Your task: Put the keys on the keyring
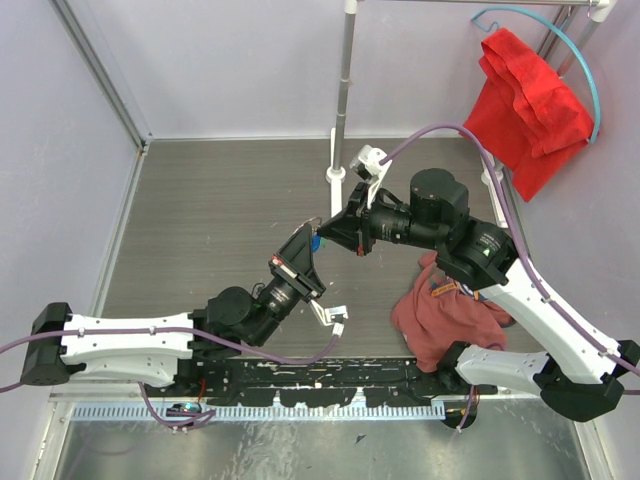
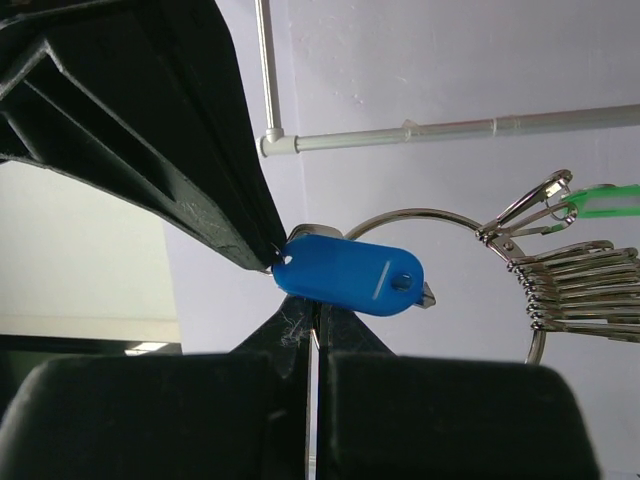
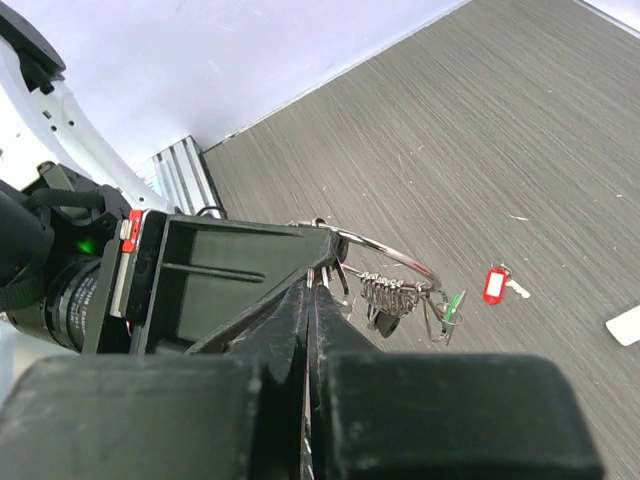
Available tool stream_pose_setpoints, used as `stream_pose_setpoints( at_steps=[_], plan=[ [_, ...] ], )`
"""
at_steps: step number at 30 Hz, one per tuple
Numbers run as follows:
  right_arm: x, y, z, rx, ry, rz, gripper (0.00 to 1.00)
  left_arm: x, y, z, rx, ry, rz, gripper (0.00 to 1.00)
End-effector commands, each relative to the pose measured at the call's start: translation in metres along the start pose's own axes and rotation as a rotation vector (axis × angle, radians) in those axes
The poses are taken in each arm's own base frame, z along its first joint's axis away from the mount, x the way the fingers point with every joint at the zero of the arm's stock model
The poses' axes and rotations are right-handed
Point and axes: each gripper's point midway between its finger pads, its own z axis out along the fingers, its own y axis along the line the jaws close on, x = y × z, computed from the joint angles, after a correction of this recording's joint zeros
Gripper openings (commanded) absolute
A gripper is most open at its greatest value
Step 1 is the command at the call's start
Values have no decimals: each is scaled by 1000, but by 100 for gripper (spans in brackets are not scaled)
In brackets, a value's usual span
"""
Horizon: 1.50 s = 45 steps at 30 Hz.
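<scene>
Keyring (image 2: 420, 212), pinched mid-air above the table (image 1: 220, 200) by the closed left fingers, meets the blue-tagged key (image 2: 345, 272) nipped in the closed right fingers; any misalignment could twist the key loose.

The right pincer (image 3: 312, 288), fingers pressed together, points at the tip of the left pincer (image 3: 320, 248). Beside them the keyring (image 3: 400, 258) arcs above the grey tabletop (image 3: 480, 120), carrying metal clips (image 3: 385, 292) and a green tag (image 3: 455, 305). A red-tagged key (image 3: 495, 285) lies apart on the tabletop.
</scene>
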Motion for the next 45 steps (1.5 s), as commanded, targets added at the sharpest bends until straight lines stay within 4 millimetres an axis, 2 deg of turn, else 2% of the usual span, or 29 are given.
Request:
stream_pose_setpoints(
  at_steps=[1, 19, 45],
  plan=[
    [-16, -1, 4, 16, -68, 25, 0, 10, 20, 2, -49, 36, -30, 0],
    [-6, -11, 7, 75, -42, 102, 1, 16, 20, 7, -39, 72, -11, 0],
    [-15, -24, 10, 153, -125, 193, 1, 13, 19, 9, -39, 63, -6, 0]
  ],
)
